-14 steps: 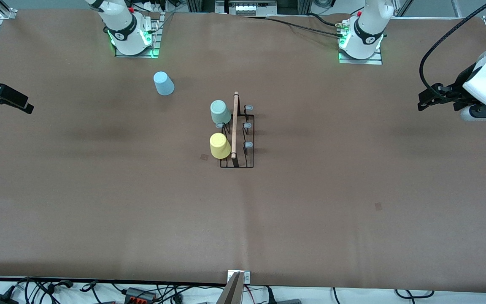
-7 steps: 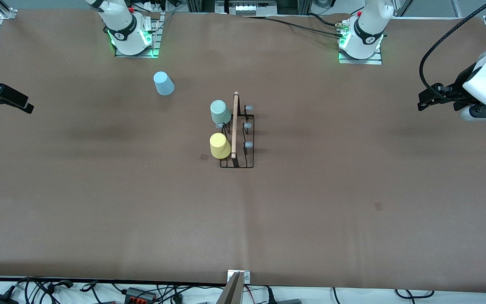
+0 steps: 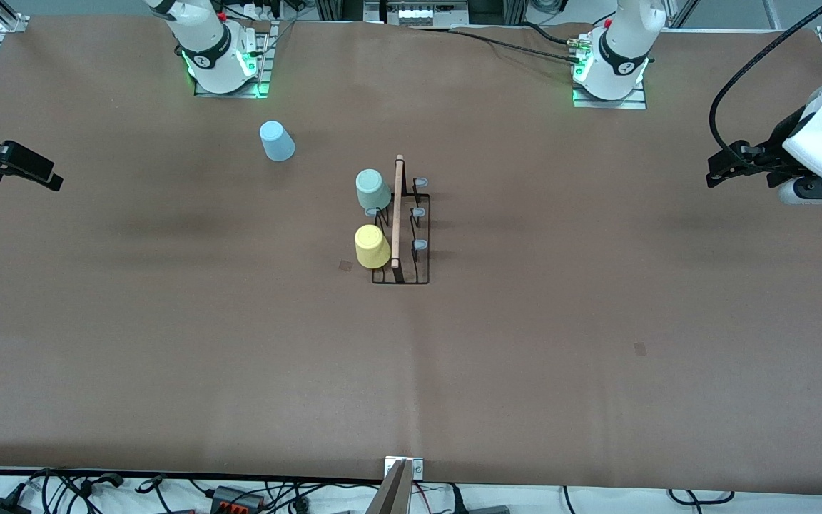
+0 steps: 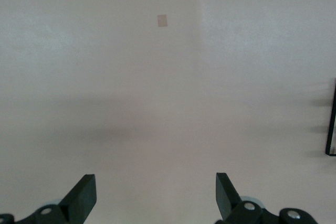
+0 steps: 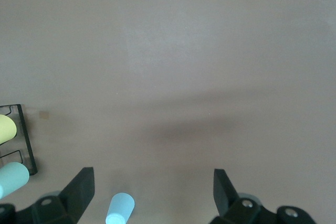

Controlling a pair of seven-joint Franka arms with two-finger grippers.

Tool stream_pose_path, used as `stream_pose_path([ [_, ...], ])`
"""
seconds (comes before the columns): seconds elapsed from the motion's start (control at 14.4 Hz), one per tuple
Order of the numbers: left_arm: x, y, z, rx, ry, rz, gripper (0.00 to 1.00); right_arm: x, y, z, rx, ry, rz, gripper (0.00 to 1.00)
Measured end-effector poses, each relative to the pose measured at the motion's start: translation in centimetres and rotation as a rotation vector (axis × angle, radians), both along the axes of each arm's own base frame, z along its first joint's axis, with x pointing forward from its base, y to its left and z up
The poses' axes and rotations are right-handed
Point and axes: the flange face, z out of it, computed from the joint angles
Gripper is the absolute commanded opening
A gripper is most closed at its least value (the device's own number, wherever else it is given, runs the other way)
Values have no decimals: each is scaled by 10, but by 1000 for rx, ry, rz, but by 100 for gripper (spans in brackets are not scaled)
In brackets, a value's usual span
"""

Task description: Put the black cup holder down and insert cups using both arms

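- Nearest the front camera on the brown table [image 3: 240, 357] stands the black cup holder [image 3: 422, 275], a thin wire rack at the middle of the table with its light wooden rod handle [image 3: 397, 210] running away from that camera.
- The yellow cup [image 3: 372, 247] sits upturned on the rack's nearest prong on the side toward my right arm's end, touching the rack just beside the handle.
- Farther from the camera on that same side, the pale grey-green cup [image 3: 372, 190] sits upturned on another prong; one bare grey-tipped prong [image 3: 372, 212] shows between the two cups.
- Three more bare grey tips [image 3: 419, 213] line the rack's side toward my left arm's end.
- My left gripper [image 3: 721, 170] hangs in the air over my left arm's end of the table, well apart from the rack, fingers [image 4: 84, 195] spread wide with nothing between them.
- My right gripper [image 3: 43, 180] hangs over the table's edge at my right arm's end, fingers [image 5: 80, 187] likewise spread and empty.
- Farthest from the camera, the light blue cup [image 3: 277, 140] stands upside down on the bare table, well apart from the rack and near my right arm's base [image 3: 222, 68].
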Motion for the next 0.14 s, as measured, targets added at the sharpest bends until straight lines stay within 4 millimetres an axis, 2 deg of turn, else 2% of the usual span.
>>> stream_pose_path([
  [0.14, 0, 0, 0, 0, 0, 0, 100, 0, 2, 0, -1, 0, 4, 100],
])
